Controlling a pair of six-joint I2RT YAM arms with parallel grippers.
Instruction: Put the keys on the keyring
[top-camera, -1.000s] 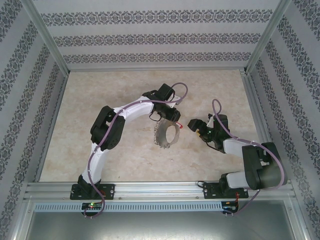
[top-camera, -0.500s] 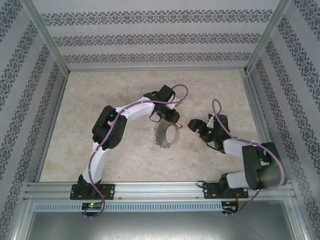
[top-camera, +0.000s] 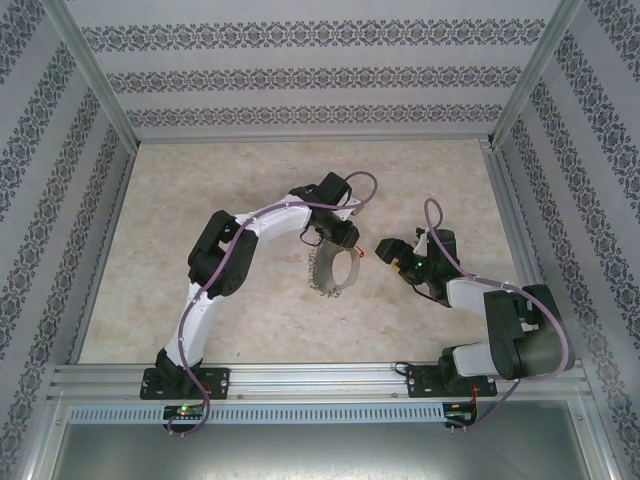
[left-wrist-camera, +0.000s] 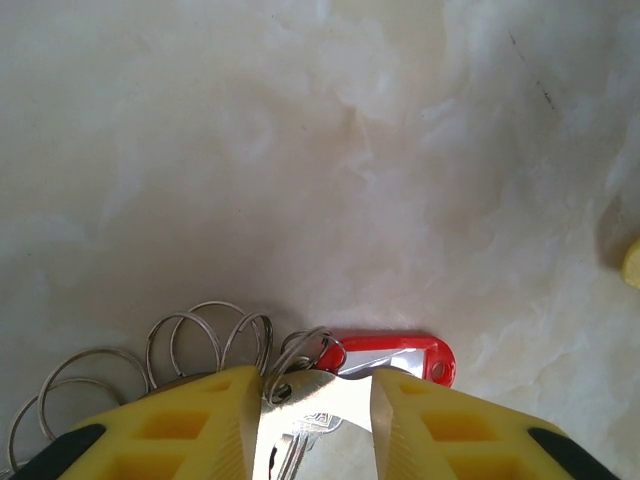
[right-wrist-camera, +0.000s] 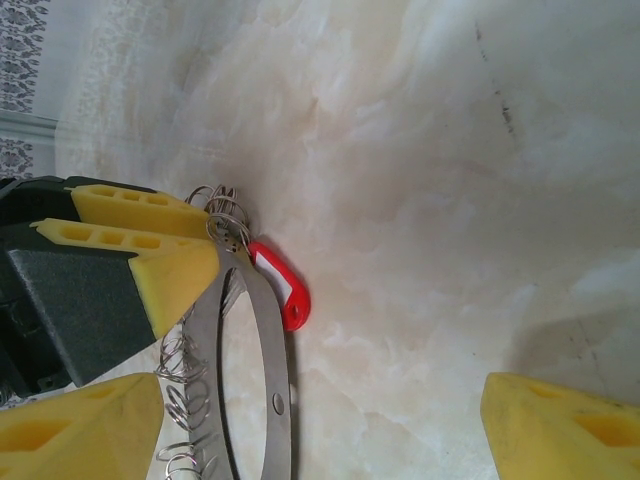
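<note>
Fingers (left-wrist-camera: 190, 425) of the left gripper (left-wrist-camera: 318, 402) are closing around the top of the keyring (right-wrist-camera: 272, 390), its metal visible between them. I cannot tell whether the key (left-wrist-camera: 392, 358) is threaded on the loop, and its blade is mostly covered. Its red plastic head pokes out just beside the fingers, over the table (left-wrist-camera: 300, 150). The keyring is a thin grey band fringed with small wire rings, cut off below. The right gripper (right-wrist-camera: 320, 400) gapes wide and empty nearby.

keyring (top-camera: 335, 268): you see one, near the middle of the table (top-camera: 200, 200) | key (left-wrist-camera: 395, 358) with red head: you see one | small rings (left-wrist-camera: 200, 340) on the loop: many, too crowded for you to count | grippers: two, left gripper (left-wrist-camera: 318, 395) and right gripper (right-wrist-camera: 320, 420) | arms (top-camera: 215, 265): two | table: one
</note>
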